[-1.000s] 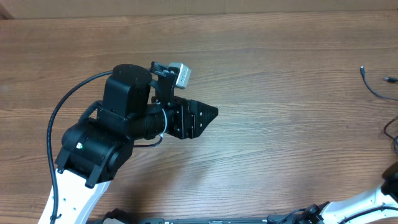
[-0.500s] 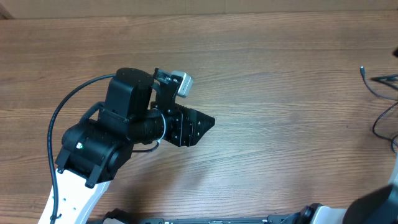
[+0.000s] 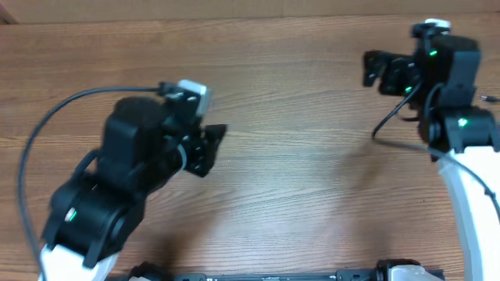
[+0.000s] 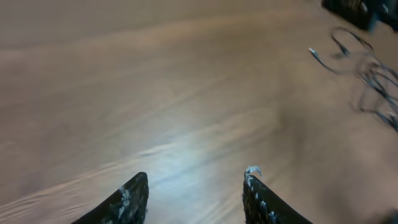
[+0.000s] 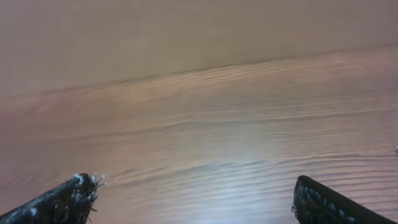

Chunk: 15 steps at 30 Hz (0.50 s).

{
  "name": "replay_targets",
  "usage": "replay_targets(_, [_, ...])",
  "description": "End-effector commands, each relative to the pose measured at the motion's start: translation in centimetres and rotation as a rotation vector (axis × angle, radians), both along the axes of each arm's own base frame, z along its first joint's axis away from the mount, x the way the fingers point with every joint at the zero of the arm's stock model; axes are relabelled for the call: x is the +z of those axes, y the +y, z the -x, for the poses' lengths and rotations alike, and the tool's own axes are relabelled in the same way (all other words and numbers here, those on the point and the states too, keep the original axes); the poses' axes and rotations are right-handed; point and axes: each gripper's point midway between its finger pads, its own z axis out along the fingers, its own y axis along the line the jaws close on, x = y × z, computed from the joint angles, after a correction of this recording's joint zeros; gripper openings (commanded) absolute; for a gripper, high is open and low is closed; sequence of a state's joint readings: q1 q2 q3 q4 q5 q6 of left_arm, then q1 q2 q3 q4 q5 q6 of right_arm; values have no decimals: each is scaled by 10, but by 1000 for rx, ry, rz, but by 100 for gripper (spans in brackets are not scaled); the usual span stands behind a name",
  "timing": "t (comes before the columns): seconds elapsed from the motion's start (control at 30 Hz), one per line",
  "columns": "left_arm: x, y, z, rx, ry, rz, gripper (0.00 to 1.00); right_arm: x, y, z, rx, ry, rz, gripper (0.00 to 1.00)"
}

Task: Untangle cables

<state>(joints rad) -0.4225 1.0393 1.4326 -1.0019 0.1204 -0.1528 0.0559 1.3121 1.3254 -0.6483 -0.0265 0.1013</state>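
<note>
The cables (image 4: 368,70) are thin black cords in a loose tangle at the upper right of the left wrist view, with one silvery plug tip (image 4: 313,51) pointing left. In the overhead view only a small cord end (image 3: 489,98) shows at the right edge; the rest is hidden under the right arm. My left gripper (image 3: 219,139) is open and empty over bare table at centre left, far from the cables; it also shows in its own wrist view (image 4: 194,186). My right gripper (image 3: 370,70) is open and empty at the upper right, pointing left over bare wood (image 5: 193,196).
The wooden table (image 3: 297,179) fills the view. The right arm's own thicker black wiring (image 3: 383,125) loops down beside its wrist. The right arm's body (image 3: 453,86) stands over the far right of the table.
The right arm has swung in from the lower right to the upper right, over the cables. The left arm has drawn back to the left.
</note>
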Motion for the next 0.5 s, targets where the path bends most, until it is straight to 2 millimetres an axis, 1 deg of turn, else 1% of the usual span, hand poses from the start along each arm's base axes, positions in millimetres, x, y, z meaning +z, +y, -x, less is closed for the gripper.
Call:
replay_targets(0.0, [21, 40, 15, 142, -107, -55, 49, 21, 12, 21, -25, -41, 54, 100])
replay_targets(0.1, [20, 63, 33, 236, -96, -64, 48, 21, 17, 45, -90, -8, 56, 100])
replay_targets(0.17, [17, 73, 45, 269, -84, -69, 44, 23, 16, 63, -144, 6, 48, 100])
replay_targets(0.27, [13, 80, 57, 287, -85, -56, 40, 29, 23, 92, -143, 13, 19, 100])
replay_targets(0.33, [8, 85, 64, 310, -92, -34, 40, 38, 29, 112, -118, -1, -13, 100])
replay_targets(0.4, [0, 88, 71, 324, -96, -3, 40, 46, 30, 129, -100, -24, -25, 100])
replay_targets(0.47, [-11, 90, 77, 339, -96, 31, 41, 54, 25, 146, -107, -48, -48, 100])
